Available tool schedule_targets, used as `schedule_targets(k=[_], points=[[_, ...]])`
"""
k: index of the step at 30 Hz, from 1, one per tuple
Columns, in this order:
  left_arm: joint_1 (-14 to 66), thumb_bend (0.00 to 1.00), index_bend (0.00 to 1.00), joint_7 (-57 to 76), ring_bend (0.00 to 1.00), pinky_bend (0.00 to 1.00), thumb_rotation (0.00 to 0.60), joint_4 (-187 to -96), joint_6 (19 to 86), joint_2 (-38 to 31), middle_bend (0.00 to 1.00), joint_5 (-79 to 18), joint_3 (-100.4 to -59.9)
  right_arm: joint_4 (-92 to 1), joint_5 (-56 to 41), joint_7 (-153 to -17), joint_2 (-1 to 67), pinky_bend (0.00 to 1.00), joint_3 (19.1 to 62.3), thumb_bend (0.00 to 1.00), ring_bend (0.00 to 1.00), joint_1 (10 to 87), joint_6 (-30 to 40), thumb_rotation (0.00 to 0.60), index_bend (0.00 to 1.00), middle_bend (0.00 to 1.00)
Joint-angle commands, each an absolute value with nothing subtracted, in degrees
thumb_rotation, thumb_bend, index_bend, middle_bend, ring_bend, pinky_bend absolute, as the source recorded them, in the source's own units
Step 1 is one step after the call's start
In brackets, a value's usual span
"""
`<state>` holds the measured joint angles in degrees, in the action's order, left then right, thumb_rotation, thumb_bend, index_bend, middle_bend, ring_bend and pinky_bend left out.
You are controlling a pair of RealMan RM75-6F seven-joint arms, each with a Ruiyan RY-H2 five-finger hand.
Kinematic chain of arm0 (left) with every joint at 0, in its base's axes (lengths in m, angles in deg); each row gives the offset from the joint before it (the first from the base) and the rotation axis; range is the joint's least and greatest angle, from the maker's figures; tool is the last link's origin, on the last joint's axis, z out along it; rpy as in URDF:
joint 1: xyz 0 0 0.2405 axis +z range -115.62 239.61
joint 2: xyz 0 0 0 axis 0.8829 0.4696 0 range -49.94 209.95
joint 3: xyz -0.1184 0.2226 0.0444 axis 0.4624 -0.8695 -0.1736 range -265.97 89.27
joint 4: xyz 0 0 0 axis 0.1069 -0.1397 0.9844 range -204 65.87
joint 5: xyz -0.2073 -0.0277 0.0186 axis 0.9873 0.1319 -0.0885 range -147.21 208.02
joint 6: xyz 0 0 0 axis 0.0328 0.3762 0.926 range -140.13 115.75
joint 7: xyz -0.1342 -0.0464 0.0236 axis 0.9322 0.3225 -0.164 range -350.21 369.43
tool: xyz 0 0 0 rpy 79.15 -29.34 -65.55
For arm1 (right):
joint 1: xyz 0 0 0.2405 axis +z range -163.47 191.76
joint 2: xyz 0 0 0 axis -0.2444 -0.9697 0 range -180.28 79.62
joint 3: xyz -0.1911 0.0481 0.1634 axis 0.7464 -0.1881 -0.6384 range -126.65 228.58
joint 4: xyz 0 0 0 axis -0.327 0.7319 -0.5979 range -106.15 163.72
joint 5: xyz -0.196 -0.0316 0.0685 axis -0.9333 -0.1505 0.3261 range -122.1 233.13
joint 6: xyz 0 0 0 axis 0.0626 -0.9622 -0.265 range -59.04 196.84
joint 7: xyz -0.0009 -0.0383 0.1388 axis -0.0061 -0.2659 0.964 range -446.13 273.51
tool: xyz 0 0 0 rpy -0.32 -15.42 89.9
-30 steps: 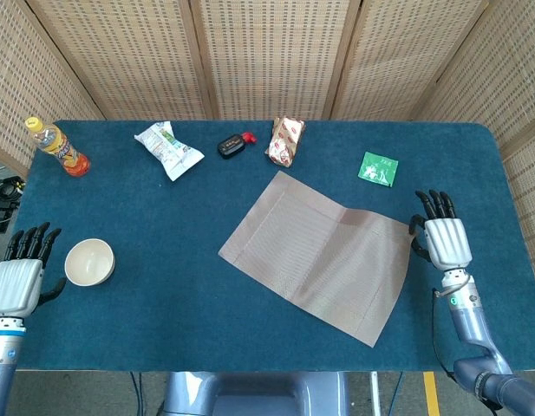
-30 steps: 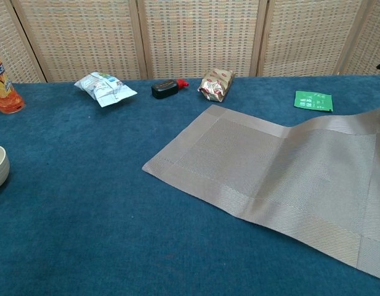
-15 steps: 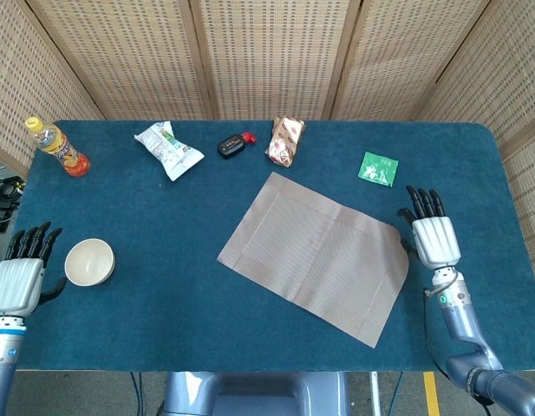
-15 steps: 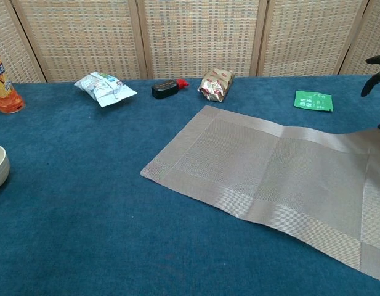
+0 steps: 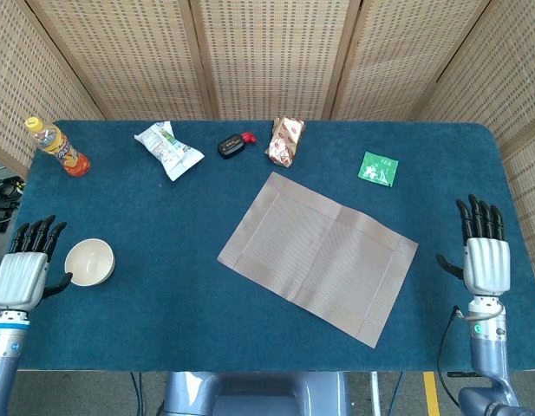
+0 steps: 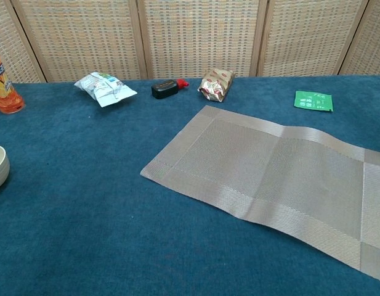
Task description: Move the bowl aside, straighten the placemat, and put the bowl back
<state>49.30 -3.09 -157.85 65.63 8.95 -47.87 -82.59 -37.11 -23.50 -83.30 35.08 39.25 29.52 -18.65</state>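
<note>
bowl (image 5: 89,262): cream, upright, table's left | placemat (image 5: 317,255): tan, flat, skewed, centre-right

Both hands, left hand (image 5: 21,276) and right hand (image 5: 486,263), have white backs (black fingers).

woven wicker screen panels (image 5: 267,52) (wood-framed) behind a blue-carpeted table (image 5: 163,286).
</note>
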Motion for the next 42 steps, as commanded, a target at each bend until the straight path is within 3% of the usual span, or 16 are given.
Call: schedule_targets(k=[1,9,20,42], points=[[47.5,0.22,0.08,-5.3,0.0,0.0,0.6,-159.5,64.3,9.6,0.0,-47.5,-81.3,-41.6,-25.5,-80.1,32.1,0.0,40.7,0.17,0.0,25.3,-23.7,0.6,0.0,0.0],[40.8,0.11,0.11,-10.5,0.0,0.0,0.6,-162.1,59.2,8.9,0.0,-46.5,-77.5,-45.0,-27.3,-77.5,29.4,0.0,41.5,0.17,0.0,22.6,-26.8,0.6,0.01,0.0],[27.6,0.11,0.14,-19.3,0.0,0.0,0.6,-156.1,44.8,0.1,0.0,-40.4,-74.8,-46.5,-28.4,-73.7,27.4,0.0,41.0,0.17,0.0,22.0,-26.7,0.6,0.02,0.0],[15.8,0.12,0.16,-30.3,0.0,0.0,0.6,-143.9,38.2,-16.0,0.0,-32.9,-76.8,-45.5,-27.1,-70.4,27.2,0.0,39.7,0.17,0.0,22.2,-23.6,0.6,0.03,0.0]])
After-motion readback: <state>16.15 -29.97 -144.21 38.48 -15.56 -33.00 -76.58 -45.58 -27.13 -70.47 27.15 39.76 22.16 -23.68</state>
